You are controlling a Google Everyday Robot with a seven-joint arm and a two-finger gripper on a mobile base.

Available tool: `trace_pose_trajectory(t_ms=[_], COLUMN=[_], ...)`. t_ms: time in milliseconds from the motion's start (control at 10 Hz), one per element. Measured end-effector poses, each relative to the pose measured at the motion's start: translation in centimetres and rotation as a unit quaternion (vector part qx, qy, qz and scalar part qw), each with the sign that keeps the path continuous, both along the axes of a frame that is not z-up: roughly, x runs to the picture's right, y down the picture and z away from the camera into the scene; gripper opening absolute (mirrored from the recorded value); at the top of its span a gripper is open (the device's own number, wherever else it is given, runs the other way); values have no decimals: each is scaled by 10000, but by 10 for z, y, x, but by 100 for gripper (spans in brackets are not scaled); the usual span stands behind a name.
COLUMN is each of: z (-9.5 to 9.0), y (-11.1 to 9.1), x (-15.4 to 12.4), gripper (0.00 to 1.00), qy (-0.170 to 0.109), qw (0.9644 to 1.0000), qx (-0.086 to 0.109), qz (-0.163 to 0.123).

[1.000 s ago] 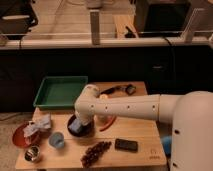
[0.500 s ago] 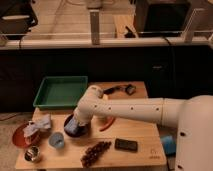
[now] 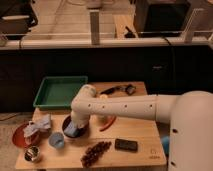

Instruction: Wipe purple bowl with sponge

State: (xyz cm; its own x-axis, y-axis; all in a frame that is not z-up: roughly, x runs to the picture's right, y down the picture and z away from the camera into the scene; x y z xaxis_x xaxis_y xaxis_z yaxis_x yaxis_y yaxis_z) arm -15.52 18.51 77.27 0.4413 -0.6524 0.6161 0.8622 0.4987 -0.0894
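At the front edge of the table [image 3: 145,131] we see 1 small metal cup [image 3: 32,154], a bunch of dark grapes [image 3: 96,152] and a flat black object [image 3: 126,145]. Just behind them a small blue cup [image 3: 56,140] stands close beside the near-left rim of the purple bowl [image 3: 65,124]. We judge that cup to be the thing a wide stroke could knock, so the wiping should stay inside the rim, in short circular passes.

The purple bowl sits left of the table's middle. The hand [image 3: 75,128] is down inside it, at the end of the white arm [image 3: 120,106] that reaches in from the right. A light-blue patch, the sponge [image 3: 71,133], shows at the near side of the bowl's hollow, below the hand. The hand is shut, but we cannot tell whether it grips the sponge or only presses on it. For a good wipe we would press lightly and straight down, so the bowl neither slides nor tips, and sweep the floor first, then the wall.

The bowl is round, so it has no long axis; it stands upright, mouth facing up. The sponge is mostly covered, and we cannot tell which way its long side runs.

Left of the bowl a reddish plate [image 3: 19,141] carries a pale cloth [image 3: 37,125]. Farther back, the green tray [image 3: 60,92] lies near the bowl's far rim.
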Motion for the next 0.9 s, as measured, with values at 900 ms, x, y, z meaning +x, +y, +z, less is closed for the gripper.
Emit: trace_pose_trajectory(t_ms=[900], z=[7], y=[0], x=[41], gripper=[1], qy=[830], qw=[9966], qx=[-9], qz=[-17])
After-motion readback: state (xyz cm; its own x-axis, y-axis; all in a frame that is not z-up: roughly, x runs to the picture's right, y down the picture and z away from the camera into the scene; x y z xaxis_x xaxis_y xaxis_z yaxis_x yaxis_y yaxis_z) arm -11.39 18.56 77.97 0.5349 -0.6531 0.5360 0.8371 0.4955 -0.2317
